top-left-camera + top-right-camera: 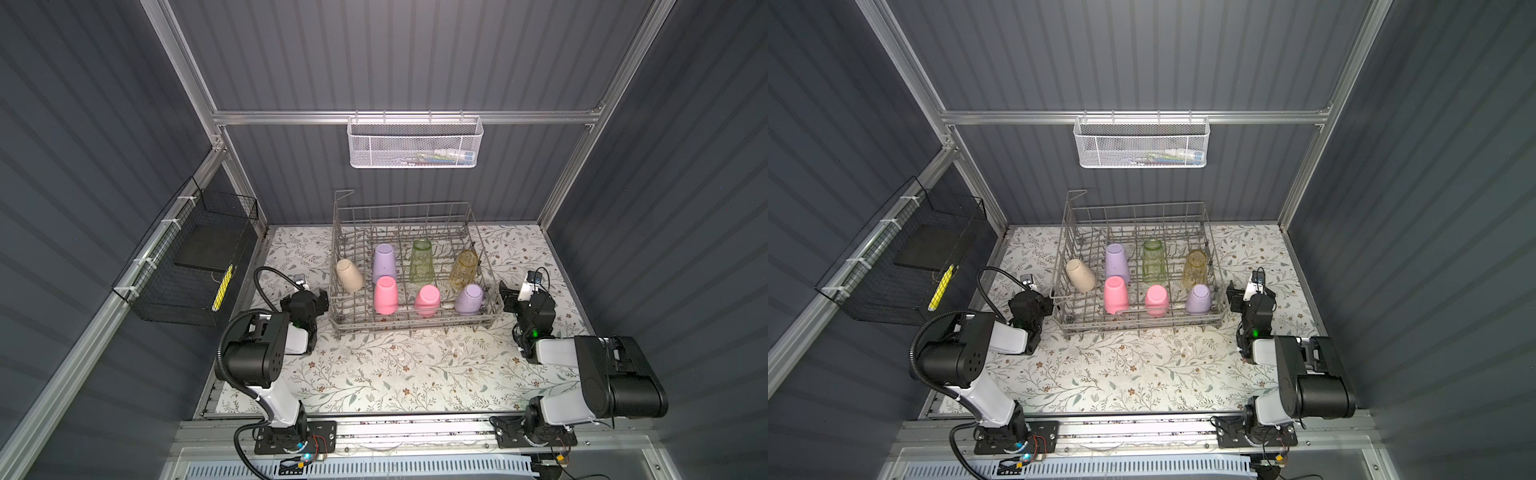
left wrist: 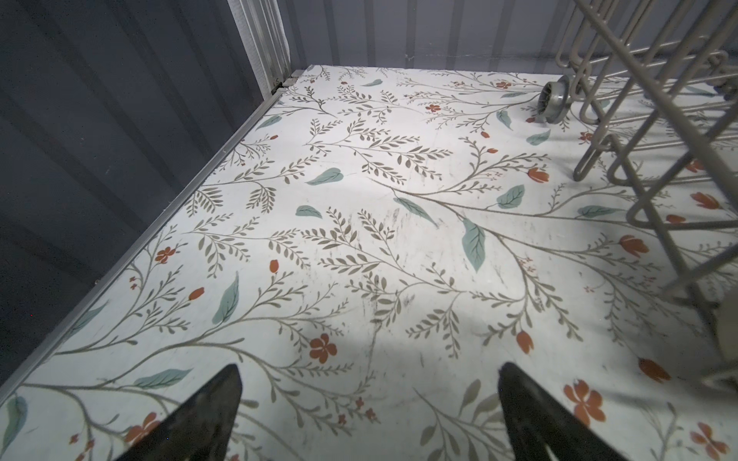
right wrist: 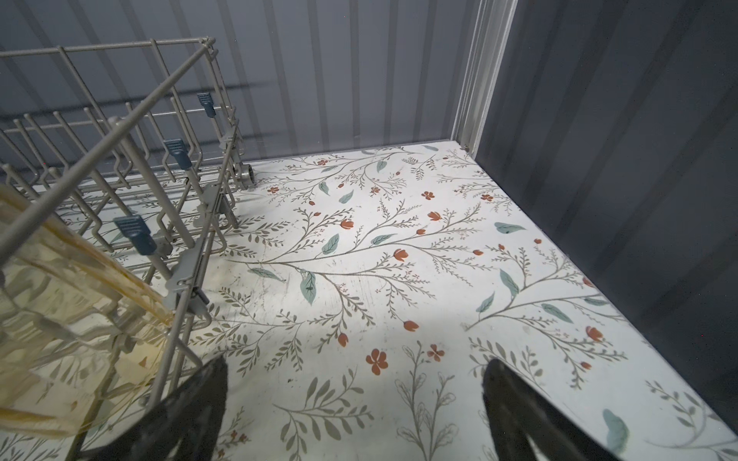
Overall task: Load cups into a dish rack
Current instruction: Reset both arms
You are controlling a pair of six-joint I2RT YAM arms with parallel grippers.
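Both tools are idle and empty. The left tool (image 2: 369, 369) has its jaws spread wide with only bare tabletop (image 1: 395, 374) between them; the right tool (image 3: 355, 363) is likewise spread wide and holds nothing. The dish rack (image 1: 417, 324) stands between the two tools, just beside each, on the right of the left tool and on the left of the right tool. All seven cups are inside the rack, base up. The row farther from the tools has the beige cup (image 1: 350, 274), which is tilted, then a lilac cup (image 1: 384, 263), the green cup (image 1: 422, 261) and the amber cup (image 1: 464, 269). The row nearer the tools has a pink cup (image 1: 385, 295), a second pink cup (image 1: 427, 300) and a second lilac cup (image 1: 469, 298). In the right wrist view the amber cup shows through the rack wall, close beside one finger of the right tool. No cup is visible on the tabletop in any view. Judgement: loading appears complete. The only item that might need attention is the leaning beige cup, which may not be seated squarely on its tines; the pictures do not settle this.
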